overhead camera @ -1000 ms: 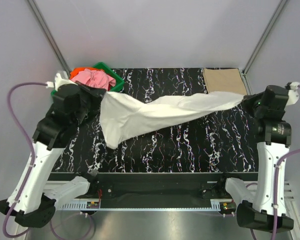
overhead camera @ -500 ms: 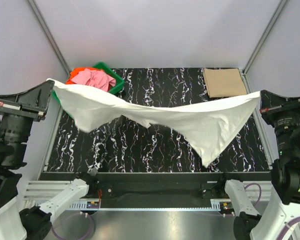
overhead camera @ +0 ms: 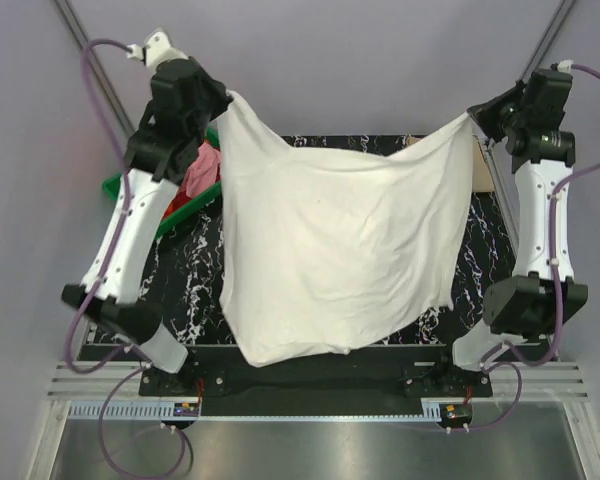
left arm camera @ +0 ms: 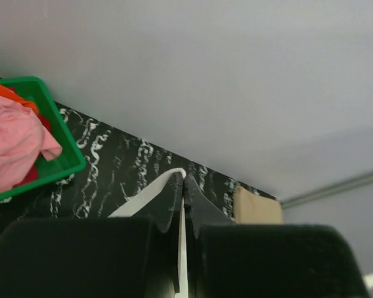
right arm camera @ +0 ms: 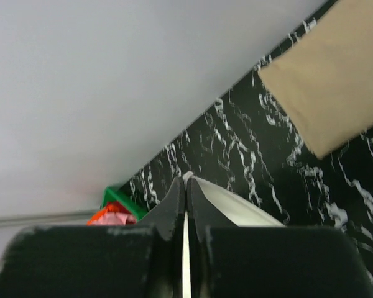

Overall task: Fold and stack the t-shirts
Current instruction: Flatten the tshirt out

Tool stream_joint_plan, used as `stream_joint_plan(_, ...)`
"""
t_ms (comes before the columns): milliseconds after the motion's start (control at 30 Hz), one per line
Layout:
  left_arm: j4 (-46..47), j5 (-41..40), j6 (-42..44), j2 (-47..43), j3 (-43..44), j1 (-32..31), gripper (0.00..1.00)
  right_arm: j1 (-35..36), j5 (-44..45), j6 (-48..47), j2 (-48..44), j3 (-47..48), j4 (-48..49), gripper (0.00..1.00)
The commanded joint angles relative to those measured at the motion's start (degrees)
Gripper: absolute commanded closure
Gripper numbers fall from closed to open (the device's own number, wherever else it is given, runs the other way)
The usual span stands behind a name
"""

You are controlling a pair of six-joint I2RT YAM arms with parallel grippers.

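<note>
A white t-shirt (overhead camera: 340, 250) hangs spread like a sheet high over the table, its lower edge reaching the front rail. My left gripper (overhead camera: 227, 97) is shut on its upper left corner, and my right gripper (overhead camera: 473, 113) is shut on its upper right corner. In the left wrist view a thin strip of white cloth (left arm camera: 181, 248) runs between the closed fingers of the left gripper (left arm camera: 184, 180). The right wrist view shows the same white cloth (right arm camera: 248, 208) pinched in the right gripper (right arm camera: 186, 181). A folded tan t-shirt (right arm camera: 336, 81) lies at the table's far right corner. Pink and orange t-shirts (left arm camera: 12, 139) sit in the crate.
A green plastic crate (overhead camera: 140, 205) with the remaining tees stands at the far left of the black marbled table (overhead camera: 195, 290). Grey walls close in the back and sides. Both arms are raised high, the left one (overhead camera: 130, 220) crossing over the crate.
Both arms have swung up and back, lifting the white t-shirt from a sagging stretched band into a full hanging sheet. The grips on both corners have held.
</note>
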Motion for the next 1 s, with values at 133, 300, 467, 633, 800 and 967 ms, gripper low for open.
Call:
stream_joint_plan(133,11.2,-3.2,6.8,11.0,30.4,1.4,1.0,-0.4,1.6,-3.8,15.5,43.0,-2.6,1.0)
stream_joint_plan(300,23.1,1.1,13.0,5.8,28.6,1.4,1.0,-1.8,6.0,-5.1,22.7,62.9,-9.5,1.0)
stream_joint_plan(467,24.0,6.4,11.4,-7.9,5.7,1.4,1.0,-2.3,13.1,-8.8,5.5,31.0,-5.6,1.0)
stream_joint_plan(633,24.1,9.6,3.7,-25.7,-27.8,1.4,1.0,-2.3,11.5,-8.8,-8.8,-2.9,1.4,1.0)
stream_joint_plan(800,15.9,7.6,-2.1,-41.9,-47.4,1.4,1.0,-2.3,5.9,-7.9,-23.6,-24.2,1.2,1.0)
stream_joint_plan(967,1.0,2.0,-6.5,-57.5,-58.9,1.4,1.0,-2.3,-5.2,-4.4,-34.3,-42.5,-1.7,1.0)
